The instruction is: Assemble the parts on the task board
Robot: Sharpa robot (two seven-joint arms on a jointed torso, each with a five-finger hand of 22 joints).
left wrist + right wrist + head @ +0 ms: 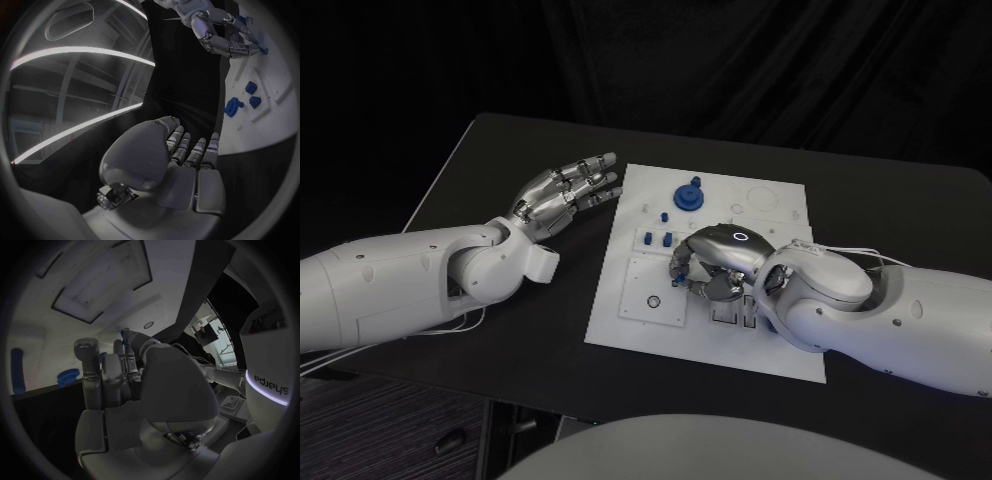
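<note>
**Head view: right hand curled down over the board, left hand open beside it**

Head view first, and I'm looking at my right hand (711, 265) bent down over the middle of the task board (776, 205). Its fingers are curled under toward the white plate, their tips holding a small blue part. Just beyond those fingers, small blue parts (661, 238) stand in a row on the board, and farther out past them sits a round blue part (689, 195) with a knob on top.

My left hand (567, 195) is off the board's edge, over the black table (906, 215), palm turned sideways, fingers spread and straight, holding nothing. Its fingertips (607, 160) point toward the board's far corner, near the round blue part but apart from it.

On the left wrist view, I see the same flat open fingers (187, 147), with the white board and blue parts (234, 106) past the fingertips.

On the right wrist view, blue pieces (69, 375) show beside my curled fingers (115, 367).
</note>
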